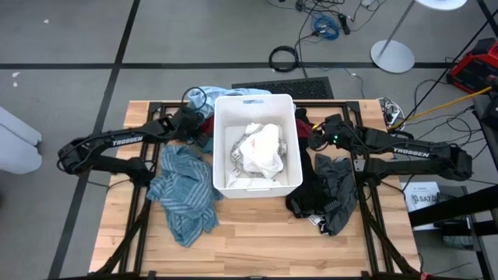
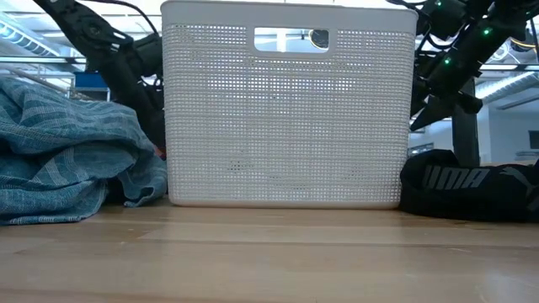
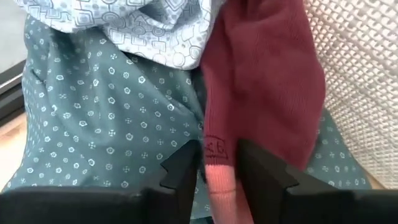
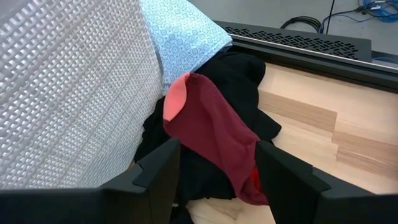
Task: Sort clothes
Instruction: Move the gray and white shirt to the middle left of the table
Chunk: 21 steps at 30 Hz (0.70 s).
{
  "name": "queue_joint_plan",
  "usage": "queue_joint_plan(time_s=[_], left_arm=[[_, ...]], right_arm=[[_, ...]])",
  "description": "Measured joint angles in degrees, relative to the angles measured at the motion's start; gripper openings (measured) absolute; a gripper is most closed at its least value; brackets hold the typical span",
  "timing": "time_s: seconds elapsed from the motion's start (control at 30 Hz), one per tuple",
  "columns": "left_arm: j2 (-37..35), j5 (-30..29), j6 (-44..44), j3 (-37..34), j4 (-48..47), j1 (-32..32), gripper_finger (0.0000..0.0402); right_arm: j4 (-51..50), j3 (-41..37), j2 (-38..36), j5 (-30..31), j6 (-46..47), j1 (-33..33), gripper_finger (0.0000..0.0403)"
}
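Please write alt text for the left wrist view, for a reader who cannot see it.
The left end effector is closing around a dark red sock near its pink tip, above a teal patterned garment. A light blue patterned cloth lies beyond, and the white bin stands beside.

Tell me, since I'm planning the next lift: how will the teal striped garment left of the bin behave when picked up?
The teal striped garment lies crumpled in loose folds, so it is probably floppy and will drape and trail. It looks thin, likely light. Its spread may drag across the table.
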Motion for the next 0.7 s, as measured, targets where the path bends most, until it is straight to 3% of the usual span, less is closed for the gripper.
queue_joint_plan(time_s=[0.23,0.43,0.7], left_arm=[[-2.2,9.0,0.0,0.0,-0.9,0.0,0.0013],[-8.5,10.4,0.0,1.0,-4.8,-0.4,0.0006],[-24.1,9.5,-1.5,3.2,-7.7,-0.4,0.0004]], right_arm=[[-0.7,0.0,0.0,-0.1,0.7,0.0,0.0196],[-1.8,0.0,0.0,-0.3,1.2,-0.2,0.0196],[0.3,0.0,0.0,2.1,-1.9,-0.2,0.0196]])
